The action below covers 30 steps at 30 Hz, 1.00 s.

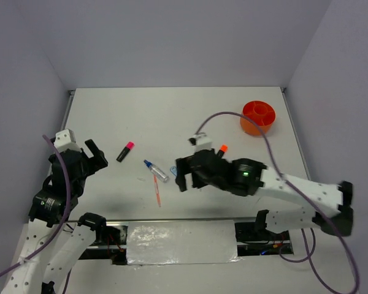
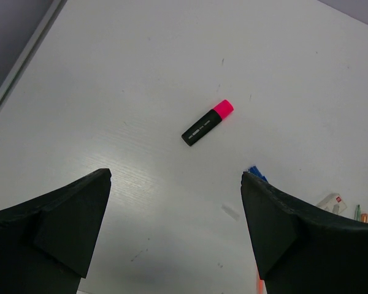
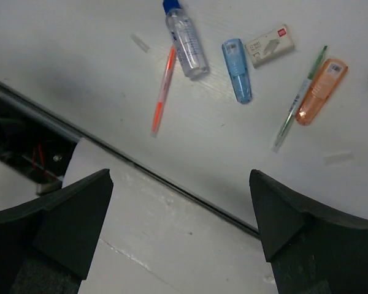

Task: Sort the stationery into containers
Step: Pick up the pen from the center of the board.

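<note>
Two sets of fingers hang over the white desk [image 1: 172, 116], neither one touching any stationery. At the left edge, the left fingers [image 1: 96, 154] are spread wide with nothing between them, aimed at bare desk. Just beyond them lies the pink-capped highlighter [image 1: 125, 151] [image 2: 207, 122], flat on the desk and alone, with its pink cap toward the far side.

Near the middle, the clear tube [image 1: 155, 170] [image 3: 185, 38] with its blue cap lies flat. The thin orange pen [image 1: 157, 191] [image 3: 162, 92] is just beside it, toward the near edge. In the right wrist view a blue clip [image 3: 237, 70] lies next to the tube, and a small whitish block [image 3: 270, 46] sits close by it. A thin green pen [image 3: 299, 98] rests against a peach piece [image 3: 321, 92].

The right fingers [image 1: 181, 176] hover over this cluster, parted wide and empty. The right arm hides most of the cluster in the top view. The orange-capped highlighter [image 1: 223, 149] shows its cap and part of its black body there, past the wrist.

Far to the right, near the back corner of the desk, stands the round orange tub [image 1: 251, 127], well apart from every item. Its dividers are visible, but I cannot tell whether anything is inside.
</note>
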Each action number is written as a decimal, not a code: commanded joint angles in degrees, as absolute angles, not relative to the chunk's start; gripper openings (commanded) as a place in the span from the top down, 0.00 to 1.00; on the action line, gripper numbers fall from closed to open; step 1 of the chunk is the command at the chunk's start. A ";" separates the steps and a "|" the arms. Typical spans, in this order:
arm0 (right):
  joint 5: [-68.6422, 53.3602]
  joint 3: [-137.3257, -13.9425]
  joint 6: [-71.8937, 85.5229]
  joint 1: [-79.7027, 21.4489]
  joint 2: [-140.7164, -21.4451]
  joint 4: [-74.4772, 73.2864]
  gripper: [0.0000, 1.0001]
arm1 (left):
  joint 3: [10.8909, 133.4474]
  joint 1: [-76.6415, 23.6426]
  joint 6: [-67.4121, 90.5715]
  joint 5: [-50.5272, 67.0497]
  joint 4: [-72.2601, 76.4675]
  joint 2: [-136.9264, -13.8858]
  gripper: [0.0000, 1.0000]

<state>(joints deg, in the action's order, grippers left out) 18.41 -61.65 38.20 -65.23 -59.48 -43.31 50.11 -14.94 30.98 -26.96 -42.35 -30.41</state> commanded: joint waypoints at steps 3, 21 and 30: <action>35.26 -77.51 45.37 -74.97 -85.64 -44.15 0.00 | 51.86 -15.12 33.66 -31.82 -42.98 -29.62 0.01; 21.89 -88.95 41.49 -71.46 -112.58 -40.26 0.27 | 52.29 -15.03 34.98 -34.98 -44.30 -27.33 0.01; 18.99 -88.68 41.49 -71.46 -118.03 -38.76 0.34 | 52.12 -15.03 34.01 -33.40 -43.51 -28.48 0.01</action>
<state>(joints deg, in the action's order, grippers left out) 19.62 -87.61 41.08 -71.44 -116.46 -39.97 50.39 -14.94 34.63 -33.85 -45.17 -28.56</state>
